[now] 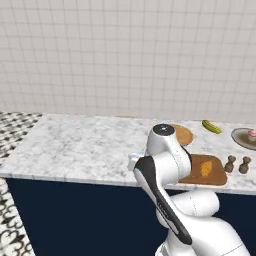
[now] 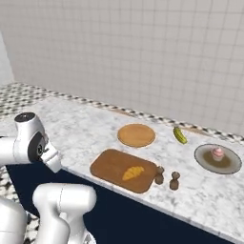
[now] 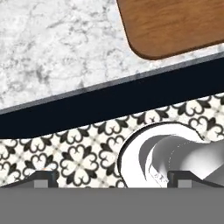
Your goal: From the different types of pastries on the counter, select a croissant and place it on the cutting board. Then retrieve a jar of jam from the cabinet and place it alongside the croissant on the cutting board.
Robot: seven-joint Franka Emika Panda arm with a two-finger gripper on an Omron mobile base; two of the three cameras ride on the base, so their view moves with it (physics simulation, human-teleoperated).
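Note:
The golden-yellow croissant lies on the reddish-brown cutting board, near the front edge of the marbled counter. A pink-topped cupcake sits on a dark round plate at the far right. In the hand view my gripper is open and holds nothing. It looks down over the counter's front edge, with one rounded corner of the cutting board at the upper right. The jar of jam and the cabinet are out of view.
A round light wooden plate and a green pickle lie behind the board. Two small dark shakers stand to its right. Patterned floor tiles run below the counter's navy base.

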